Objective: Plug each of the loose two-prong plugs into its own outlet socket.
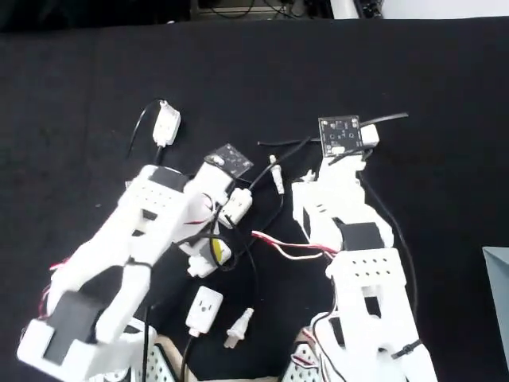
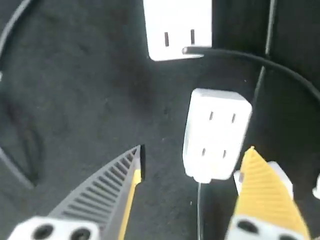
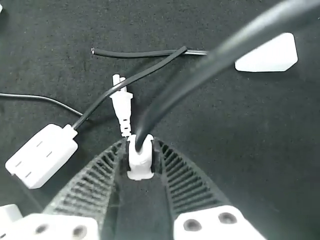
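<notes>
My right gripper [image 3: 140,145] is shut on a white two-prong plug [image 3: 139,159] whose thick black cable rises toward the camera. Just beyond it a second white plug [image 3: 121,104] lies loose on the black cloth, and a white outlet socket [image 3: 42,155] lies off to one side. From above, this gripper [image 1: 306,185] sits beside that loose plug [image 1: 276,173]. My left gripper [image 2: 195,150] is open, its yellow-faced fingers [image 2: 260,175] on either side of a white socket [image 2: 216,132] lying below. A second socket [image 2: 177,27] lies farther on, crossed by a black cable.
More white pieces lie on the cloth: a socket [image 1: 167,123] at the back left, a socket [image 1: 204,309] and a plug [image 1: 238,326] near the front edge. Black cables loop between the arms. A red-and-white wire [image 1: 286,247] spans the gap. A grey object [image 1: 497,274] sits at the right edge.
</notes>
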